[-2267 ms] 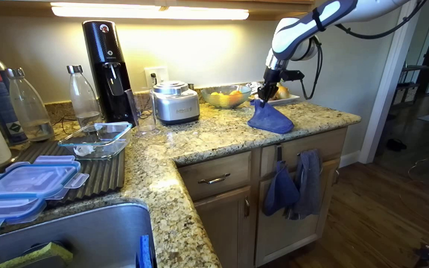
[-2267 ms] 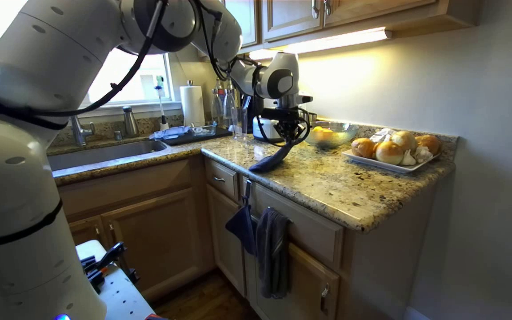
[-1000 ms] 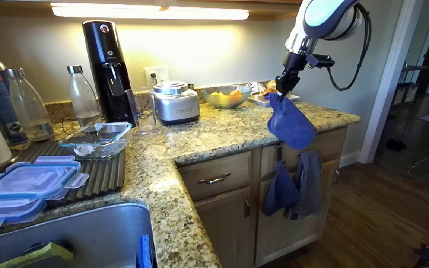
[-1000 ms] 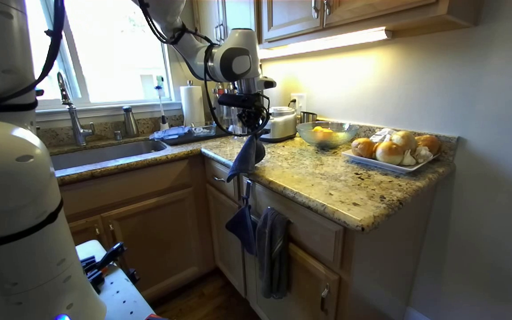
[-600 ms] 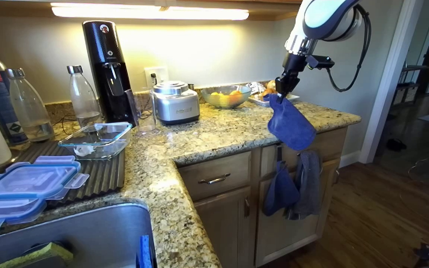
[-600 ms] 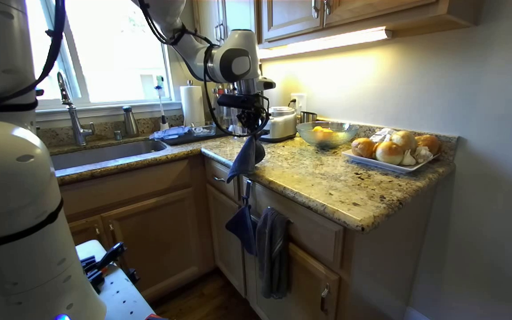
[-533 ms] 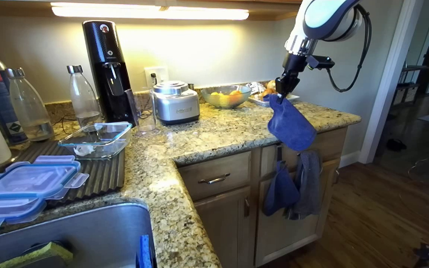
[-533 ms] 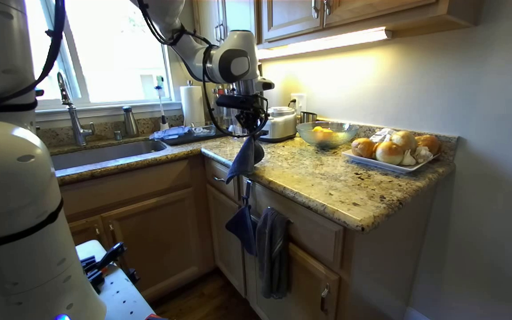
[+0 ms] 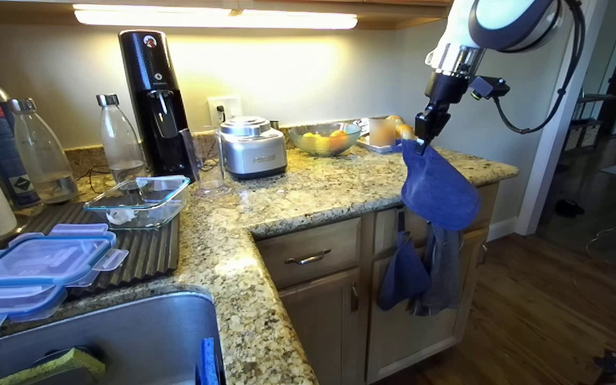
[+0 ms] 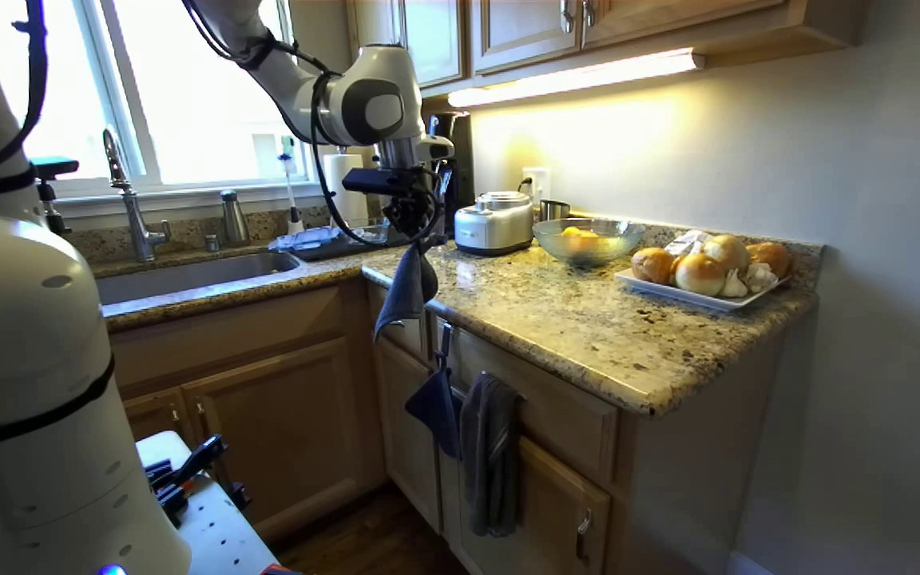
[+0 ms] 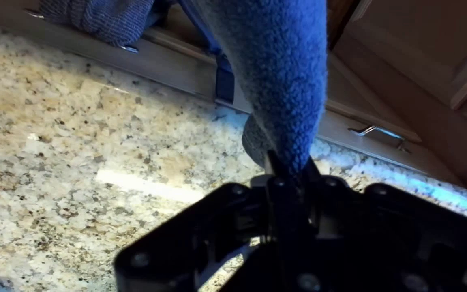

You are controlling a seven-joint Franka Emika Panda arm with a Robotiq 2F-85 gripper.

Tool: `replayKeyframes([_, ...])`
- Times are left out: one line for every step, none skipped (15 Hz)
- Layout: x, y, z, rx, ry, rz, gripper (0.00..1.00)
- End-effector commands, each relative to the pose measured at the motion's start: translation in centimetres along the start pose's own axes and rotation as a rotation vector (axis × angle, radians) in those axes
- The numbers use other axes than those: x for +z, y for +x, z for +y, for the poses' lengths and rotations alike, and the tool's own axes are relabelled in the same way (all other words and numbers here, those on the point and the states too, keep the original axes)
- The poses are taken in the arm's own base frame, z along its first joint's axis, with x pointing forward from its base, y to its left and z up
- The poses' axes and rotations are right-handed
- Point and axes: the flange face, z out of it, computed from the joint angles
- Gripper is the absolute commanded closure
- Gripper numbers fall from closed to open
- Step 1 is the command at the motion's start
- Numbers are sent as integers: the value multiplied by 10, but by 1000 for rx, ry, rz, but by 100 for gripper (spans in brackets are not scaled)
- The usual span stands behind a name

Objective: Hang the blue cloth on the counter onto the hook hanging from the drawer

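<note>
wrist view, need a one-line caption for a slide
Gripper pinching a blue cloth near the edge of the speckled counter, a gray towel hanging beyond.

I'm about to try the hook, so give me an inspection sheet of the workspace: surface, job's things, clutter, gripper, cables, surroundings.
Surface: speckled counter, shiny in places.
Job's things: blue cloth in the air, not on the hook; the hook, on the drawer, already bears a second cloth.
Clutter: fruit bowl, onion tray and silver appliance on the counter; grey towel close beside the second cloth.
Gripper: shut on the blue cloth's upper end.
Cables: arm cable loops beside the gripper; plug in the outlet.
Surroundings: sink; cabinet light on.
</note>
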Motion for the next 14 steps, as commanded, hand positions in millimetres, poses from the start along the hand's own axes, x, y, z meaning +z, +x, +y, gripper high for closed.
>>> replayKeyframes([-15, -43, -18, 5, 2, 59, 96])
replayKeyframes([-15, -48, -21, -5, 1, 73, 96])
replayKeyframes([-10, -53, -23, -16, -5, 97, 96])
replayKeyframes([-6, -56, -24, -23, -12, 112, 96])
replayKeyframes([1, -59, -22, -31, -19, 122, 96])
replayKeyframes([7, -61, -21, -37, -23, 138, 96])
replayKeyframes([17, -63, -17, -37, -24, 147, 96])
replayKeyframes([24, -65, -15, -35, -21, 150, 96])
replayKeyframes([17, -56, -19, -32, -19, 123, 95])
replayKeyframes([22, -58, -18, -31, -19, 118, 90])
replayKeyframes([23, -58, -18, -30, -19, 115, 90])
replayKeyframes([23, -57, -18, -31, -18, 116, 90])
replayKeyframes([22, -56, -18, -31, -18, 118, 90])
replayKeyframes([22, -56, -18, -31, -18, 120, 90])
